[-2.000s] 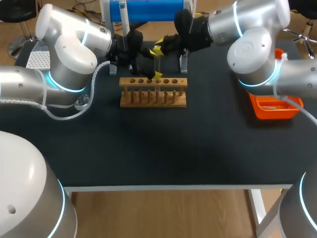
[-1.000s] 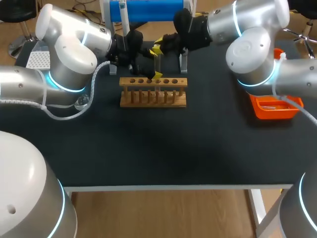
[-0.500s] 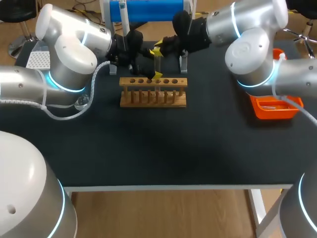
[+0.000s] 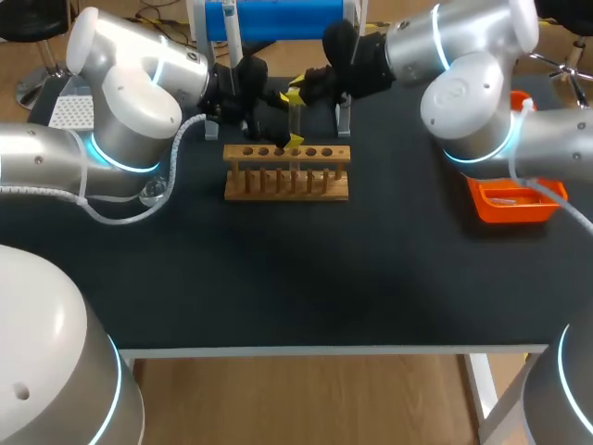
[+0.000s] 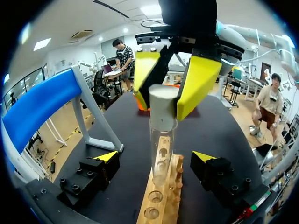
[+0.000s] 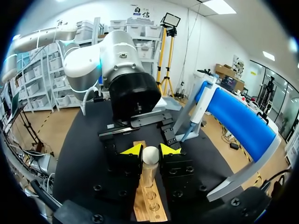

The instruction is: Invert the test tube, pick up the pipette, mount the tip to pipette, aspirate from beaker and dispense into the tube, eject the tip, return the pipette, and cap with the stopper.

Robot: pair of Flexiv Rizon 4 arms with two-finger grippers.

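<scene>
A clear test tube (image 5: 161,149) stands upright in a hole of the wooden rack (image 4: 287,172). A white stopper (image 5: 163,106) sits at its mouth. My right gripper (image 6: 150,150) comes down from above and is shut on the stopper (image 6: 150,155); in the left wrist view its yellow fingers (image 5: 196,86) clamp the stopper from both sides. Lower down, my left gripper (image 5: 155,156) stands open with the tube between its fingers, apart from both. In the head view both grippers meet over the rack's middle, the right gripper (image 4: 296,93) above the left gripper (image 4: 289,132).
A blue stand (image 4: 278,19) rises just behind the rack. An orange tray (image 4: 514,199) lies at the right of the table. A glass beaker (image 4: 153,192) and a white tip box (image 4: 69,111) sit at the left, partly behind my left arm.
The right arm has edged very slightly down. Both grippers, the tube and the stopper look as before.
</scene>
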